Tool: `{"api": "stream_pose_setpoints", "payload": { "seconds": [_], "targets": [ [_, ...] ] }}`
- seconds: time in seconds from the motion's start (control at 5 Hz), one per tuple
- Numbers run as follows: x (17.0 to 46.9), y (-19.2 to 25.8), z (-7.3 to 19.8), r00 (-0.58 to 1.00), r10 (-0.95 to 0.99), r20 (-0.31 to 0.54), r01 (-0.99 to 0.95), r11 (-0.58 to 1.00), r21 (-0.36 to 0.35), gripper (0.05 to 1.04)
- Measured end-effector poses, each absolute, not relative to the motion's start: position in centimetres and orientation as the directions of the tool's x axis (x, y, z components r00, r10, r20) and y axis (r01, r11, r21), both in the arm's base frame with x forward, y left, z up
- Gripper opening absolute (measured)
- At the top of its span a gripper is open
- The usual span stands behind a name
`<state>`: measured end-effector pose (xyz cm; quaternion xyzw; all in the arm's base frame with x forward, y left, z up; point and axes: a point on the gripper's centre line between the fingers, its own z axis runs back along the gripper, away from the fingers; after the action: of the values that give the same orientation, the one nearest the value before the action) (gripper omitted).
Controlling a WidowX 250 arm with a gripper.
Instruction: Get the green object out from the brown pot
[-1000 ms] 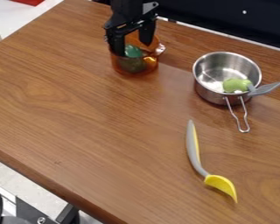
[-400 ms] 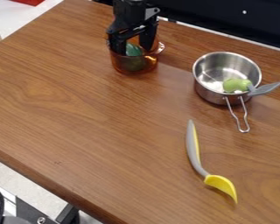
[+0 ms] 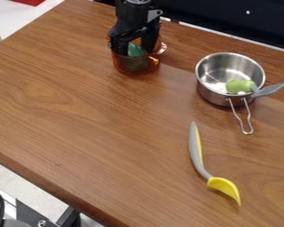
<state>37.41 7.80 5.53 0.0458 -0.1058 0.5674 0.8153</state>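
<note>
- One black claw hangs down over the brown pot, close to the far edge of the bench and toward its far left corner.
- The claw is partly open, with a finger on each side of the green object and a clear gap between them; whether either finger touches it, I cannot tell.
- The green object is in the brown pot, its upper part showing between the fingers and the rest seen dimly through the pot's see-through wall.
- The brown pot stands upright, with a small handle on its right side.
- To the right, well apart from the brown pot, a steel pot stands upright near the far edge, its wire handle pointing toward the near side of the bench.
- A light-green thing lies in the steel pot, at the right of its inside, and a grey, leaf-shaped piece beside it sticks out over the rim.
- A spoon lies on the bench, nearer the near edge than the steel pot is; its yellow bowl points to the near right and its grey handle, striped yellow, runs toward the far side.
- Past the far edge of the bench is a black panel; a red thing shows beyond the far left corner.
</note>
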Motion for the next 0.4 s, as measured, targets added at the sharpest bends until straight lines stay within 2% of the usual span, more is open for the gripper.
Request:
{"api": "stream_pose_setpoints", "payload": {
  "seconds": [0.4],
  "targets": [
    [37.75, 8.02, 4.97, 0.334, 0.907, 0.256, -0.933, 0.357, -0.049, 0.997]
  ]
}}
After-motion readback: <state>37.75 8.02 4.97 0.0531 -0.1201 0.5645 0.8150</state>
